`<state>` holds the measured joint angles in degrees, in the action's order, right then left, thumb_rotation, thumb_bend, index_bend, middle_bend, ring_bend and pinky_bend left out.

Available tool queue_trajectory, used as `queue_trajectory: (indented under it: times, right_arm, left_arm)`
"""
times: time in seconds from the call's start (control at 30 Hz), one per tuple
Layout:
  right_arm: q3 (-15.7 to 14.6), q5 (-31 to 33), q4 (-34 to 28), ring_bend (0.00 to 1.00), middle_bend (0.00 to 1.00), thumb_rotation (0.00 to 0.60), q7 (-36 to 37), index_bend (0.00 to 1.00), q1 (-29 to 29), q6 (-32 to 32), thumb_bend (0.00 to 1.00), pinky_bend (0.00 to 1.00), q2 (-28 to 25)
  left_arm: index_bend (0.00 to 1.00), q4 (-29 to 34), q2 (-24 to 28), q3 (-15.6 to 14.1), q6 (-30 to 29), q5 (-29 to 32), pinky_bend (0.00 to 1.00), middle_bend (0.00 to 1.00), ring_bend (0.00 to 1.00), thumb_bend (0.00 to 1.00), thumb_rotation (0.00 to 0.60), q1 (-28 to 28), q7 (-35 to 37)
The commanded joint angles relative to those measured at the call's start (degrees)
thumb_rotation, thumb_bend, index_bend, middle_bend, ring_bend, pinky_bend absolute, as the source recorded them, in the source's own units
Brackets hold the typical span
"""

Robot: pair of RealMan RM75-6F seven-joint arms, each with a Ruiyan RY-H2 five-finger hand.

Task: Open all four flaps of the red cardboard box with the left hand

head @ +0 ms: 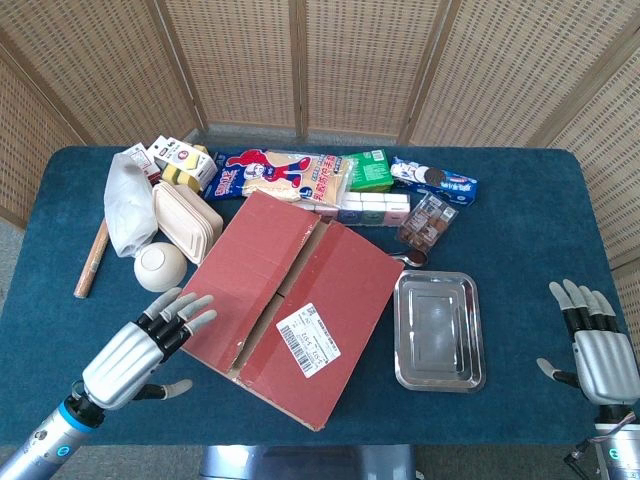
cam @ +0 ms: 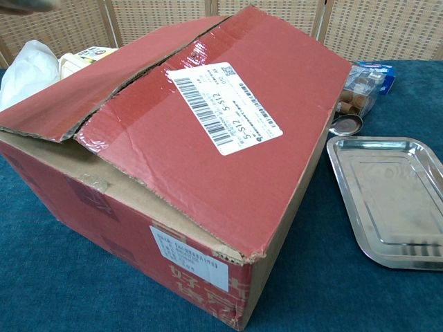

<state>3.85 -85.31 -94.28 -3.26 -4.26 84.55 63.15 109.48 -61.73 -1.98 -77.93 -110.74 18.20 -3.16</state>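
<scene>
My left hand (head: 140,345) hovers with fingers spread and empty, its fingertips (head: 195,305) just beside the near-left corner of the red cardboard box (head: 285,300), over the blue table (head: 520,230). Whether they touch the cardboard I cannot tell. The box sits at the table's centre, turned at an angle, to the right of my left hand. Its two top flaps (cam: 228,138) lie down, a narrow seam running between them; the chest view shows the left flap's (cam: 83,90) edge lifted slightly and torn along the seam. A white shipping label (head: 308,338) is stuck on the right flap.

My right hand (head: 597,350) hovers at the table's far right edge, fingers apart, holding nothing, well away from the box. Between it and the box lies a steel tray (head: 438,330). A white bowl (head: 161,267) stands just beyond my left hand, near the box's left side. Snack packets (head: 285,175) and small cartons line the table's back edge behind the box.
</scene>
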Motion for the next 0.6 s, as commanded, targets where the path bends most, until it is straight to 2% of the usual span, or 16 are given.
queue_trajectory:
  times: [0.03,0.23,0.6]
  right_arm:
    - [0.04,0.0,-0.02,0.0,0.0,0.6,0.2,0.0,0.01,0.05,0.0,0.0,-0.08]
    - [-0.01,-0.12,-0.08,0.0,0.0,0.6,0.51,0.0,0.01,0.03,0.0,0.0,-0.23]
    - [-0.24,-0.46,-0.23,0.0,0.0,0.6,0.39,0.0,0.02,-0.02,0.0,0.0,-0.21]
  left_arm:
    - [0.0,-0.05,-2.53,0.86,1.23,1.26,0.0,0.0,0.0,0.0,0.6,0.53,-2.24]
    - [0.0,-0.57,-5.9,2.37,1.18,3.61,0.0,0.0,0.0,0.0,0.6,0.64,-6.02]
    - [0.0,0.99,-8.55,3.23,3.23,7.56,0.0,0.0,0.0,0.0,0.6,1.39,-9.83]
